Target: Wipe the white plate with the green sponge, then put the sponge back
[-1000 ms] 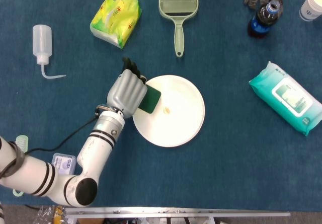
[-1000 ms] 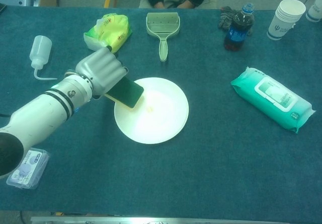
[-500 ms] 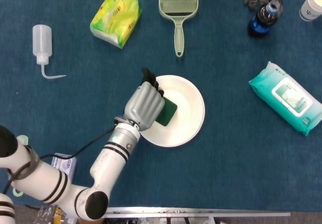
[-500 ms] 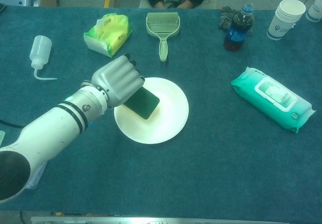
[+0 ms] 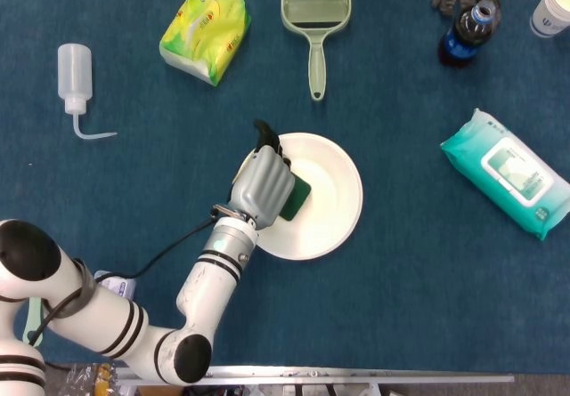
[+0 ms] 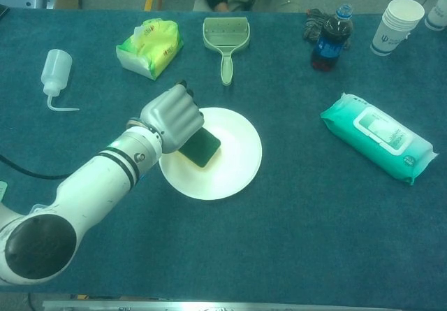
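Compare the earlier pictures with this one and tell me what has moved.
The left hand, still gripping the green sponge, carried it from the white plate's left rim inward onto its left half. The plate, dustpan, wet wipes pack, tissue pack and squeeze bottle stayed put. The right hand is out of view.

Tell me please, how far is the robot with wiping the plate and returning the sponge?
Done: the left hand has the green sponge in its grip. In hand: the wipe itself, as the sponge sits on the left part of the white plate, within the rim. Whether it presses the surface cannot be told. Left: finishing the wipe, then setting the sponge back on the table. The right hand is not in view.
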`<state>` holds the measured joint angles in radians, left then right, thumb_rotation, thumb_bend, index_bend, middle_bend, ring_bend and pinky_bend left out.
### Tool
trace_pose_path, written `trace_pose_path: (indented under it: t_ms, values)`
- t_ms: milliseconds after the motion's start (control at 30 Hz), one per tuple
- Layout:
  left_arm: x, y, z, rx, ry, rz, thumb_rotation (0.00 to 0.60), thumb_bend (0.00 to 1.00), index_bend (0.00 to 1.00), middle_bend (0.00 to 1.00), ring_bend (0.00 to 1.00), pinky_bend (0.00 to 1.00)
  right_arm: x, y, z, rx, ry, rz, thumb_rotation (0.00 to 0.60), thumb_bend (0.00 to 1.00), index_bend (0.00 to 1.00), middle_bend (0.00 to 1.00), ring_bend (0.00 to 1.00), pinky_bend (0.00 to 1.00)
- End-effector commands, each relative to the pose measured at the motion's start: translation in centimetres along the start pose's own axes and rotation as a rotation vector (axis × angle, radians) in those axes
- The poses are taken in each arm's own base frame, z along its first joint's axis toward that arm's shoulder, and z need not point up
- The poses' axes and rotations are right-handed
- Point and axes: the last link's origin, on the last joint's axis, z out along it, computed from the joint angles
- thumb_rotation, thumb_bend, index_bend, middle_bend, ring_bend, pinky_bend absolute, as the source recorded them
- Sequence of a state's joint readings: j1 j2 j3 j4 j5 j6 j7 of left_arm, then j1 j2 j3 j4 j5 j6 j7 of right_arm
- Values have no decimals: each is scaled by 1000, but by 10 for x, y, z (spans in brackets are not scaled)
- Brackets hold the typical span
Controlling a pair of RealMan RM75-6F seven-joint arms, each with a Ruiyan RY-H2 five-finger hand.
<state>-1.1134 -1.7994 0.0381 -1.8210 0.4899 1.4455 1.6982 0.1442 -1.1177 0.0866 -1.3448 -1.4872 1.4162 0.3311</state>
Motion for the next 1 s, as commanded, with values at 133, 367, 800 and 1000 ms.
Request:
trace_pose_path:
  t_ms: [133, 367, 800, 1000]
  values:
    - [-8, -7, 3, 40, -16, 48, 585, 293, 463, 291, 188, 168, 0, 0, 1, 2, 0, 0, 586, 324, 302, 315, 210, 404]
    - [-11, -20, 3, 86, -29, 42, 593, 293, 464, 291, 188, 168, -2, -2, 1, 7, -2, 3, 586, 324, 302, 315, 211, 405]
    - [19, -6, -10, 25, 23, -10, 595, 293, 463, 291, 188, 168, -1, -3, 0, 8, 1, 6, 587, 324, 302, 315, 211, 404]
    - [26, 1, -8, 5, 28, -36, 594, 293, 463, 292, 188, 169, 0, -1, -1, 0, 2, 4, 585, 324, 302, 315, 211, 404]
